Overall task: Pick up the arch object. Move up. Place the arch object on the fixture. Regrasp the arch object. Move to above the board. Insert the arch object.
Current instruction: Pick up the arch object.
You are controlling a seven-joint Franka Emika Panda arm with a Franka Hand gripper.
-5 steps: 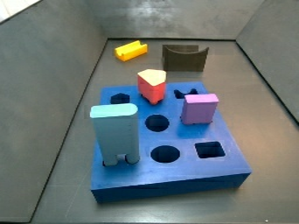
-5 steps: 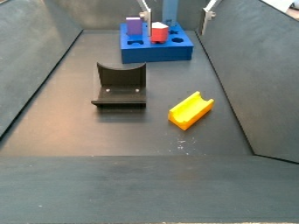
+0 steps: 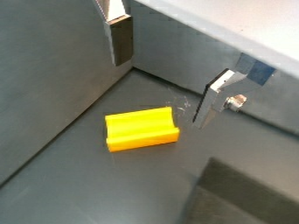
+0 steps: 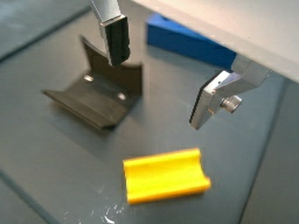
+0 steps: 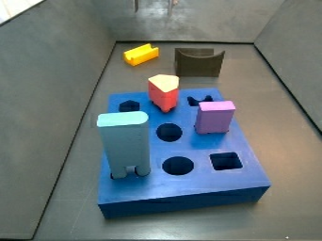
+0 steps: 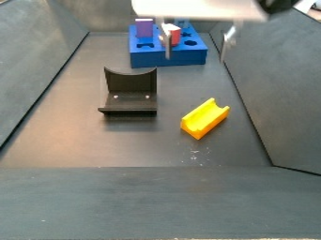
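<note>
The yellow-orange arch object [image 5: 139, 54] lies flat on the floor next to the fixture [image 5: 198, 62], beyond the blue board [image 5: 189, 177]. My gripper [image 6: 198, 37] hangs open high over the floor, between the board [image 6: 189, 53] and the arch object [image 6: 205, 116]. In both wrist views the arch object [image 3: 142, 129] [image 4: 167, 175] sits below and apart from the open gripper [image 3: 162, 87] [image 4: 159, 87]. Nothing is between the fingers [image 3: 121, 44]. The fixture [image 4: 93, 98] stands empty beside it.
On the board stand a tall light-blue arch block [image 5: 123, 141], a purple block [image 5: 216, 117] and a red and cream block [image 5: 164, 91]. Several holes in the board are open. Grey walls [image 5: 75, 85] close in the floor on all sides.
The gripper has come down into the side view; half a second ago only its fingertips showed at the top edge. The arch object and the other pieces have not moved.
</note>
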